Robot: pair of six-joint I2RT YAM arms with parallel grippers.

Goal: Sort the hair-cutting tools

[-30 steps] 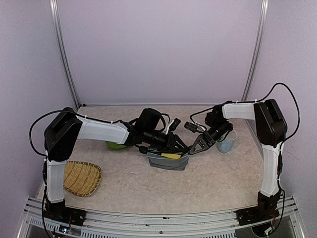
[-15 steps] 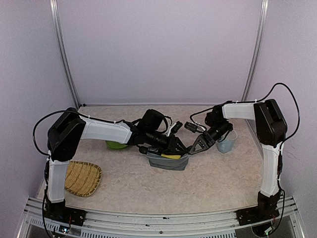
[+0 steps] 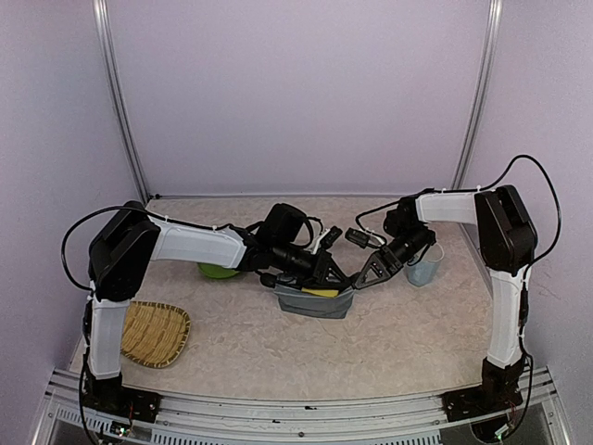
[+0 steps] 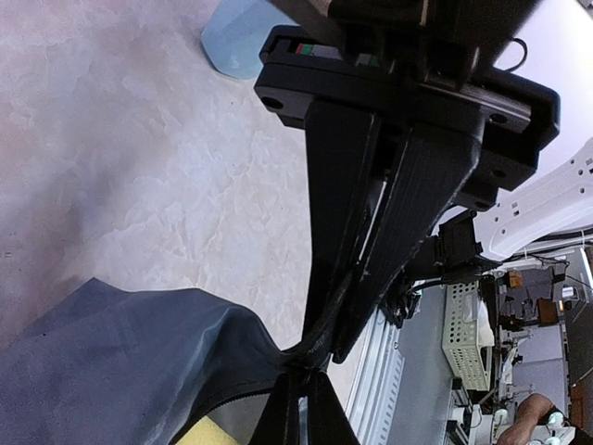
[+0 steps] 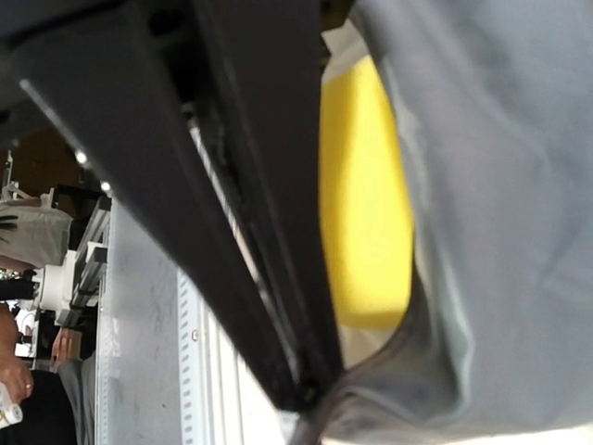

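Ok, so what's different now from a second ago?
The left gripper nudged slightly rightward and pinched shut on the rim of the grey pouch, right beside the right gripper. The right gripper kept its hold on that rim. The pouch, the yellow sponge inside it, the basket, green bowl and blue cup stayed put.
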